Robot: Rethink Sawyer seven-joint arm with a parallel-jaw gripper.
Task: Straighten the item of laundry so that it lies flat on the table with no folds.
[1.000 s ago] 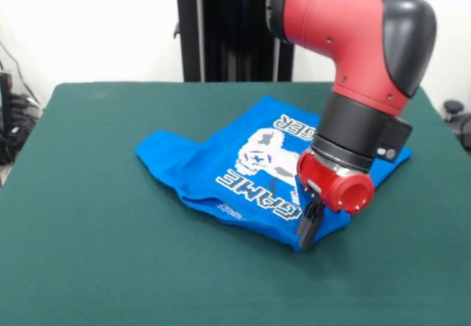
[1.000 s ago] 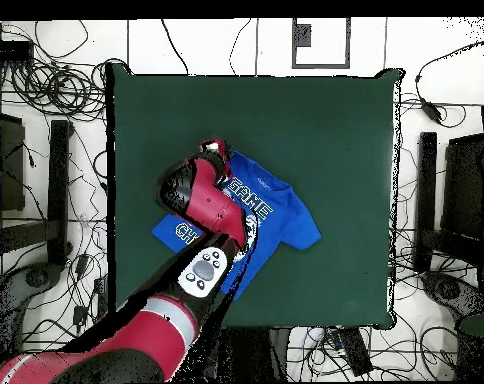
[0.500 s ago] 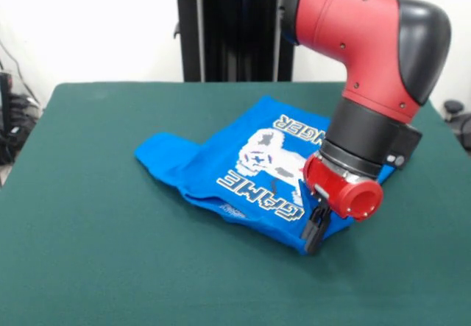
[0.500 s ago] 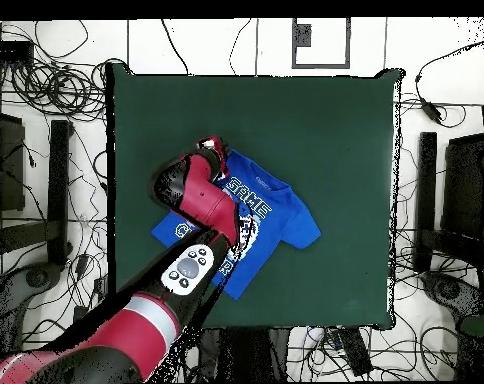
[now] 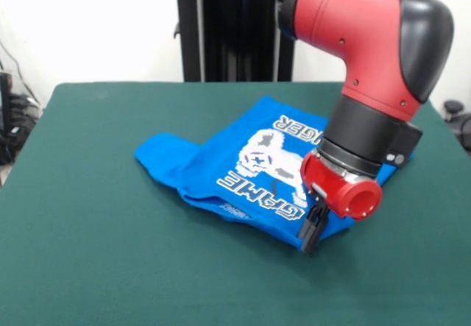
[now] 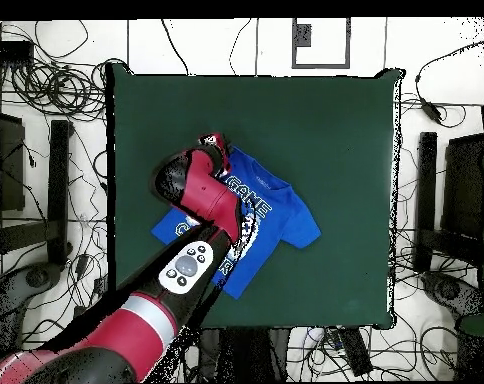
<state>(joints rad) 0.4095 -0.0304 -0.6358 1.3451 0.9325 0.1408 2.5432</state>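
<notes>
The item of laundry (image 5: 254, 165), a bright blue T-shirt, lies print side up on the green table (image 5: 88, 252), with white "GAME" lettering and a pixel controller showing. Its left part is folded into a rumpled flap, and its right part is hidden behind the arm. My gripper (image 5: 310, 232) points down at the shirt's near corner, its dark fingers pressed together on the cloth edge. In the overhead view the shirt (image 6: 281, 215) lies left of the table's (image 6: 326, 130) middle, half covered by the red arm (image 6: 201, 190), which hides the fingers.
A black stand (image 5: 228, 32) rises behind the table's far edge. Cables (image 6: 46, 90) and dark equipment lie on the floor around the table. Bare green cloth stretches left of the shirt and in front of it.
The gripper shifted slightly right and then eased back a little, staying at the shirt's near corner. The corner moved with it. The rest of the shirt lies as before.
</notes>
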